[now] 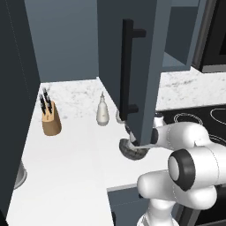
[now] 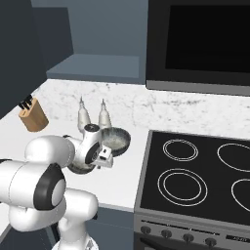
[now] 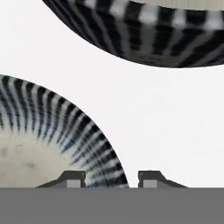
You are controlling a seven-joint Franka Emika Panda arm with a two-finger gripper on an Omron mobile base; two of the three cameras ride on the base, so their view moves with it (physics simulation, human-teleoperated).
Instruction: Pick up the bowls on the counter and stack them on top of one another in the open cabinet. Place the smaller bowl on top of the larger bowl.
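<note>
Two dark grey ribbed bowls with cream insides sit on the white counter (image 1: 70, 150). The near bowl (image 3: 39, 148) (image 1: 132, 151) lies under my hand, mostly hidden by it in the right base view. The far bowl (image 2: 116, 138) (image 3: 144, 26) stands just behind it, apart from it. I cannot tell which is wider. My gripper (image 3: 111, 177) is open and low over the near bowl, one fingertip (image 3: 72, 178) over its inside, the other outside its rim. The slate-blue cabinet door (image 1: 145, 53) stands open above the bowls and hides the hand in the left base view.
A knife block (image 1: 51, 119) stands at the back left and a white dispenser (image 1: 103, 110) beside the bowls; the right base view shows two such bottles (image 2: 84, 116). The black stove top (image 2: 195, 176) adjoins the counter on the right, below a dark oven window (image 2: 205, 44).
</note>
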